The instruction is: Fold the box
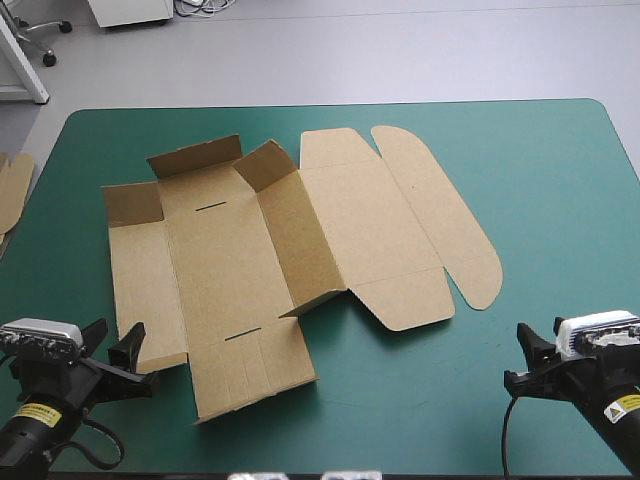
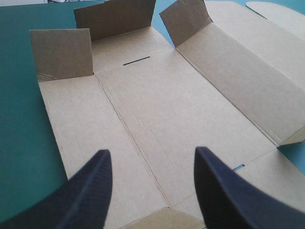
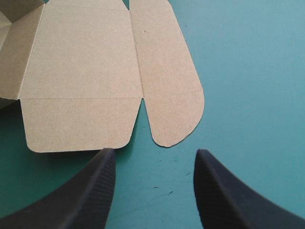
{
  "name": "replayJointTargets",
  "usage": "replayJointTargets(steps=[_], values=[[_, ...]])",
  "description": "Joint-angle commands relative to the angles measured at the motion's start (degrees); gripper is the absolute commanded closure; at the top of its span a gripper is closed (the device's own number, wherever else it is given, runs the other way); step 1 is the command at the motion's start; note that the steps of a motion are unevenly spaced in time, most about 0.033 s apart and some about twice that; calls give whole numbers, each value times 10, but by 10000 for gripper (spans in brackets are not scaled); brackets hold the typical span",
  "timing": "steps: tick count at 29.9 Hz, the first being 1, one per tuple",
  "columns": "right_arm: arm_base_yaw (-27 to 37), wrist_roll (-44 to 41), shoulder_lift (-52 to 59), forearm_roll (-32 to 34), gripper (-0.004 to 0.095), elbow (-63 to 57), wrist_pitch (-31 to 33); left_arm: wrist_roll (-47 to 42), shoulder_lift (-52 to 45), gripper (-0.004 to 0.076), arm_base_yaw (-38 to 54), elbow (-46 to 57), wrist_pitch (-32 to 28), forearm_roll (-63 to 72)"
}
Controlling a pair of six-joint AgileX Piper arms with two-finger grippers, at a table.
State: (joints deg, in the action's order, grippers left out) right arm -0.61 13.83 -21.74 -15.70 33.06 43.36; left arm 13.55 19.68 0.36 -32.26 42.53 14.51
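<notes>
This is looking like a robotics lab: the left gripper (image 1: 120,335) and right gripper (image 1: 522,355) are hovering at the near edge of a teal-green table (image 1: 560,300), while beyond the table's far edge a wheeled chair base (image 1: 40,35), a white cabinet (image 1: 130,10) and loose cables (image 1: 205,6) are sitting on grey floor (image 1: 400,50).

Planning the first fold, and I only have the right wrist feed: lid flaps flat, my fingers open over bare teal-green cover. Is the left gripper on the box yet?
Observer: No. The left gripper is open at the box's near-left corner, holding nothing.
Operator: Anything raised?
Observer: Three small flaps at the box's far end stand up.
Operator: Anything else on the table?
Observer: An edge of more board shows at the table's left edge, apart from the box.
</notes>
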Motion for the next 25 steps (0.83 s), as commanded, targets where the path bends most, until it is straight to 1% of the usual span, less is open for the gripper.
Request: replayJointTargets(steps=[1, 4, 7, 13, 18, 25], values=[[2, 5, -6, -8, 427, 16, -41, -7, 17, 344, 0, -15, -25, 13], [2, 5, -7, -8, 427, 16, -41, -7, 29, 344, 0, -15, -20, 21], [2, 5, -7, -8, 427, 16, -48, -7, 51, 344, 0, -20, -30, 42], [2, 0, -17, -8, 427, 19, -85, -5, 124, 344, 0, -63, -37, 59], [2, 0, -84, -8, 427, 40, -88, 1, 209, 344, 0, -122, -45, 59], [2, 13, -217, -8, 427, 129, -90, 15, 311, 344, 0, -204, -37, 77]])
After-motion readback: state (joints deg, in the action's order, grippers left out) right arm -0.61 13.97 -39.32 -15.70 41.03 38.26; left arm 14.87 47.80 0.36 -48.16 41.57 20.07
